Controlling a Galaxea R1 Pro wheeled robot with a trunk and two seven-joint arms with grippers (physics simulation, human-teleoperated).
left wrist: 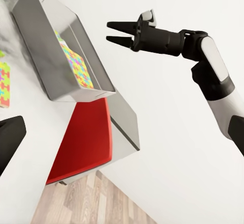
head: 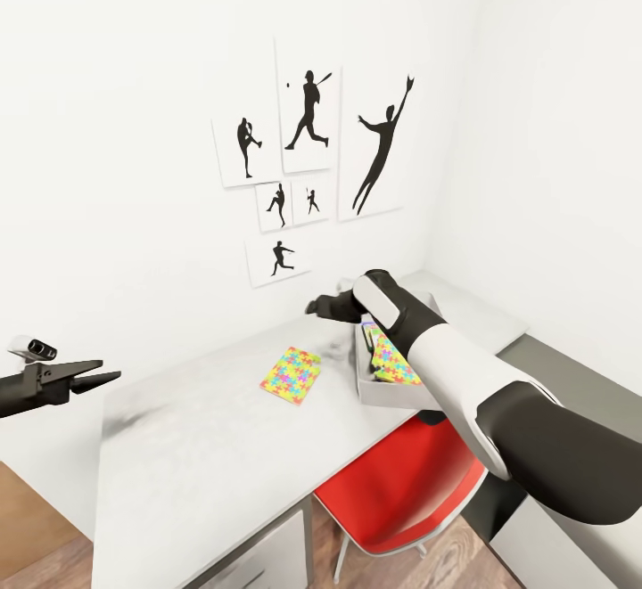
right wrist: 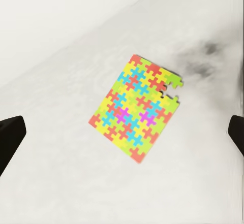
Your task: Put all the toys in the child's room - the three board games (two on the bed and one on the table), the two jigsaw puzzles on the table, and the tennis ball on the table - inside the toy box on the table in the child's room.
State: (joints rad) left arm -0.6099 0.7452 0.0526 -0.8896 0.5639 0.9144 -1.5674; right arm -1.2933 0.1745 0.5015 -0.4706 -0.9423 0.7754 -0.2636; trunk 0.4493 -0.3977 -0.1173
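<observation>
Empty-handed over the long pale grey-white table (head: 205, 446), one puzzle to fetch.

My light grey, thin-walled toy box (head: 385, 390) sits near the table's edge above the red chair (head: 401, 491), a puzzle already in it. The thin multicoloured jigsaw puzzle square (right wrist: 136, 107) lies flat just beside it; pinching something that thin risks a slip or shoving it. My right gripper (left wrist: 121, 32) hangs with jaws apart, as the left wrist view shows; left gripper (head: 89, 377) is apart too.

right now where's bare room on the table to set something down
The table is bare across its whole near half, from the jigsaw puzzle to the front edge. It is crowded at the far end, where the toy box sits with another puzzle inside, under the right arm.
</observation>
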